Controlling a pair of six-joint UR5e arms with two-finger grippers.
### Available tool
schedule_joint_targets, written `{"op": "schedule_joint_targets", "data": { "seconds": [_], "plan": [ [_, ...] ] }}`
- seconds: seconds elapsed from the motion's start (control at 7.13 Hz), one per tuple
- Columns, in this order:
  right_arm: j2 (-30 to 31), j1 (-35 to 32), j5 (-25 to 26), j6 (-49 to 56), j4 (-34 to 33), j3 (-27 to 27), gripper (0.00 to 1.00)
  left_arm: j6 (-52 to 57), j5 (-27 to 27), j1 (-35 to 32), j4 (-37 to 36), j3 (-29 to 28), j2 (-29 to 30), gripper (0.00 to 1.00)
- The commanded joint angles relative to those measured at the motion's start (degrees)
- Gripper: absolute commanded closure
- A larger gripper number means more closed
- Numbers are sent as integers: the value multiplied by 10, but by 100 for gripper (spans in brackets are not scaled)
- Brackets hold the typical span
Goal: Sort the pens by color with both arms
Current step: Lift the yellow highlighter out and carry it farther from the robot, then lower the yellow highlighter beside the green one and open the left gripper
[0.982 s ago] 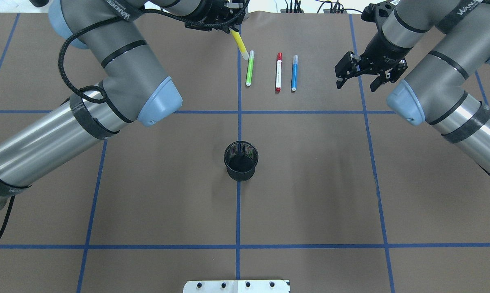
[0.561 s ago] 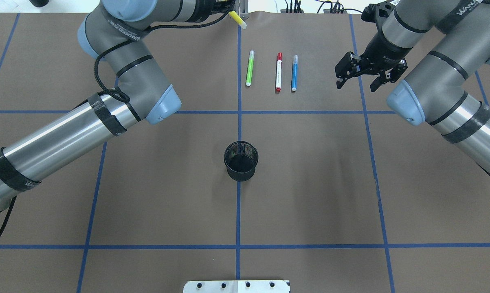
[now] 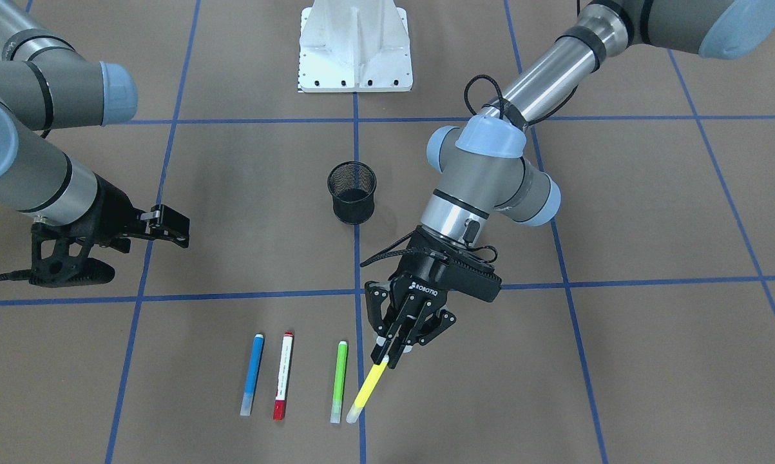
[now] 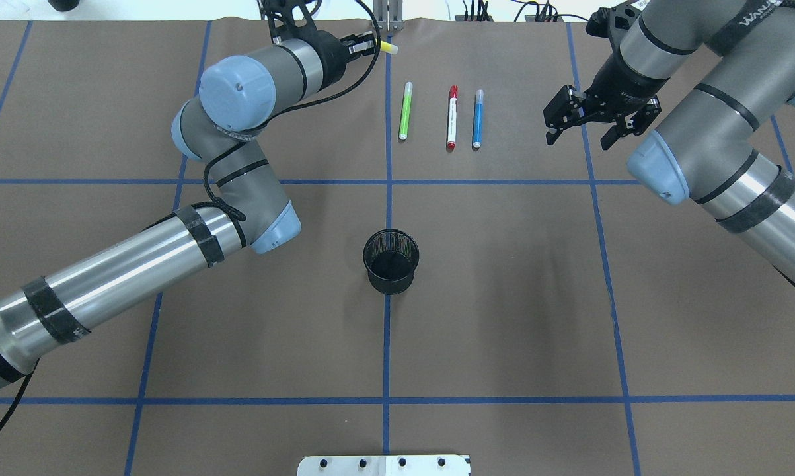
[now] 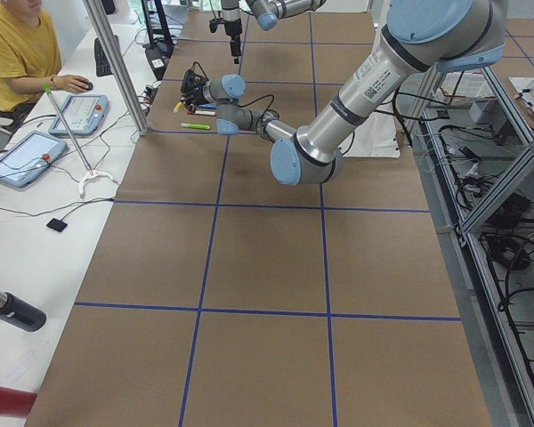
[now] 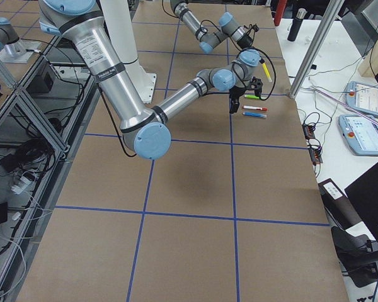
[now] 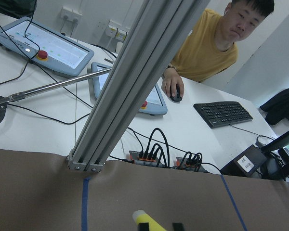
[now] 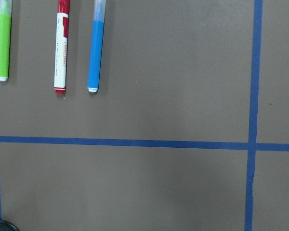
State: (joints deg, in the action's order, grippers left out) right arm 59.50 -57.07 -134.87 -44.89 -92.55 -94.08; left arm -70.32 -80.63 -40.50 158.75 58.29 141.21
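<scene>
My left gripper is shut on the yellow pen near the table's far edge, left of the row of pens. In the front-facing view the gripper holds the yellow pen slanted, with its pale tip close beside the green pen. The pen's tip also shows in the left wrist view. The green pen, the white pen with a red cap and the blue pen lie side by side on the table. My right gripper is open and empty, to the right of the blue pen.
A black mesh cup stands upright on the table's centre line, nearer the robot than the pens. The white metal base is at the robot's edge. Blue tape lines cross the brown table. An aluminium post stands just beyond the far edge.
My left arm has moved down, bringing the yellow pen lower over the table and tilting it flatter. The right arm has not moved.
</scene>
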Motion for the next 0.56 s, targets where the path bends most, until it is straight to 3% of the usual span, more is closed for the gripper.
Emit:
{"op": "schedule_joint_targets", "data": {
  "seconds": [0.0,0.42],
  "plan": [
    [-1,2,5,1,1,1,0,2,20,17,21,-14,-34,100],
    [-1,6,14,1,2,3,0,3,63,39,20,-18,-28,100]
  ]
}}
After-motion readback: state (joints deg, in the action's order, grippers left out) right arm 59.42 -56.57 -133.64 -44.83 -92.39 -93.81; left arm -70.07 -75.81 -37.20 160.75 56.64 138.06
